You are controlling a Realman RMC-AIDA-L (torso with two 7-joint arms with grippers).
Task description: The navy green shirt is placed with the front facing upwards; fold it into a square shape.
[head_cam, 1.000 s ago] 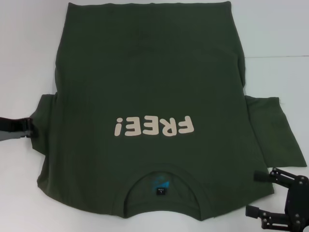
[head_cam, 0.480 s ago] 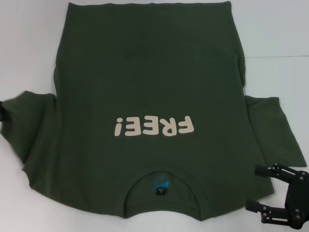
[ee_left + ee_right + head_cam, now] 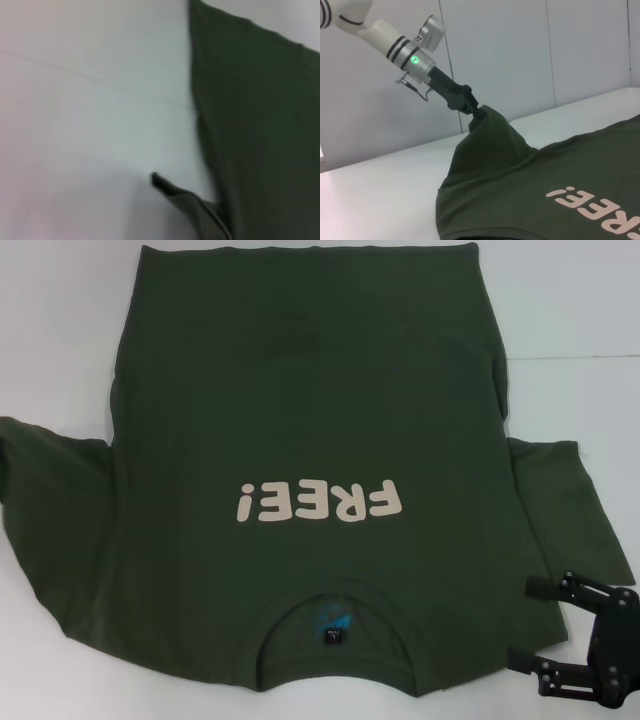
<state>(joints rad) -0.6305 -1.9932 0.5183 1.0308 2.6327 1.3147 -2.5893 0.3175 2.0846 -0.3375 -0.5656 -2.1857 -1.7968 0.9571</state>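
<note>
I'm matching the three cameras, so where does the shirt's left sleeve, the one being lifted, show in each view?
Head view: the left sleeve spreads to the picture's left edge; the left claw itself is out of frame.
Left wrist view: a dark fold of the sleeve beside the shirt body.
Right wrist view: the sleeve rises in a peak, pinched by the left claw.
Shared landmark: the white table.

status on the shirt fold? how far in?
Early. Done: the navy green shirt lies flat, front up, body unfolded. In hand: the left claw is shut on the shirt's left sleeve, lifting it off the table. The right claw is open by the collar corner. Left: every fold.
</note>
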